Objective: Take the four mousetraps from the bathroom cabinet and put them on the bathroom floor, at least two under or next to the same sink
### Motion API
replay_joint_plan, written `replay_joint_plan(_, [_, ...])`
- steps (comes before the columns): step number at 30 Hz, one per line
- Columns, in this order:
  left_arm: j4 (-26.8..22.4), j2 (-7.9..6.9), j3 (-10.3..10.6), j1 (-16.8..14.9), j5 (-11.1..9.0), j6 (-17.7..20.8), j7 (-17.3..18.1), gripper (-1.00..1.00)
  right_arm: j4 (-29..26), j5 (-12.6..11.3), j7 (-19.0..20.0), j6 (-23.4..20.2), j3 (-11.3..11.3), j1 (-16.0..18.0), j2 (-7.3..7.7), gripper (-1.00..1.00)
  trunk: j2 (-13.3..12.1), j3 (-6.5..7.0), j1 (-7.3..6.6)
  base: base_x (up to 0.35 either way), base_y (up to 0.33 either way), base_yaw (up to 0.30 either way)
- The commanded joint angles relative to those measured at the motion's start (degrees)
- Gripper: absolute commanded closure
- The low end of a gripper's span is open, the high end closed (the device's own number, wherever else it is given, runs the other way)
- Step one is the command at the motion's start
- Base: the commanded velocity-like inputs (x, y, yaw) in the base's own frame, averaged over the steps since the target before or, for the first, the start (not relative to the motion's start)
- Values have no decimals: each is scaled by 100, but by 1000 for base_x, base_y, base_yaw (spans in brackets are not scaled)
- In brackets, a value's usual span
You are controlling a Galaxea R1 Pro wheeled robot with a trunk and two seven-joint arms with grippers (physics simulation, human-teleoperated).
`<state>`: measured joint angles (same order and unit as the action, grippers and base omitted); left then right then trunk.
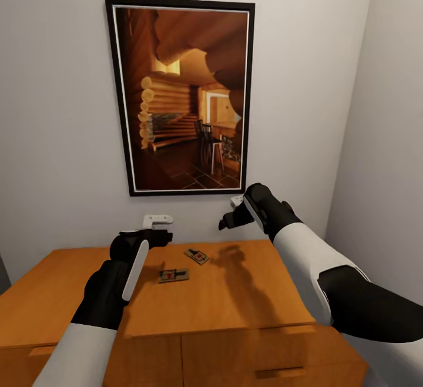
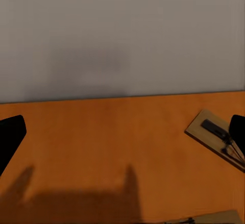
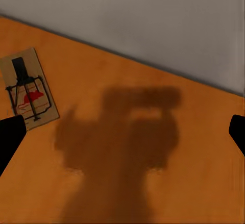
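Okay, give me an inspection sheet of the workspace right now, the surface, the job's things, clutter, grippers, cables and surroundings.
Surface: orange-brown cabinet, flat wooden top, drawer fronts with bar handles at its front.
Job's things: two mousetraps lie flat on the cabinet top, apart from each other; near mousetrap by the left arm, far mousetrap closer to the wall.
Clutter: nothing seen.
Grippers: left gripper open, empty, above the cabinet top left of the traps; right gripper open, empty, raised higher, near the wall.
Cables: nothing seen.
Surroundings: pale wall behind, framed picture of a log interior hanging above the cabinet; a side wall close on the right.
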<state>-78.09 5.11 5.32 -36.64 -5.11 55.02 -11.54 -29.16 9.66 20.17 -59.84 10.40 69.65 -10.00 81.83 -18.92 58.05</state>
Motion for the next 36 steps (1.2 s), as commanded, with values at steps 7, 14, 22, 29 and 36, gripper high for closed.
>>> replay_joint_plan(7, [-5, -1, 4, -4, -48, 18, -58, -100, -19, 62, 55, -16, 6, 5, 0, -100, 4, -8, 2, 118, 0, 0])
replay_joint_plan(14, [-5, -2, 4, -6, -47, 18, -57, -100, -27, 55, 57, -16, -4, 5, 0, -100, 4, -8, 2, 20, 0, 0])
replay_joint_plan(22, [-5, -7, -3, -4, -59, 18, -36, -100, -28, 50, 57, -16, -23, 5, 0, -100, 4, -8, 2, 3, 0, 0])
replay_joint_plan(29, [0, -10, -4, -6, -155, 18, -18, -100, -4, -527, 14, -16, -17, 3, 0, -100, 4, -8, 2, 0, 0, 0])
replay_joint_plan(36, [5, -24, -4, -4, -447, 18, -19, -100, 153, -901, -24, -16, 16, -3, 0, -100, 4, -8, 2, 0, 0, 0])
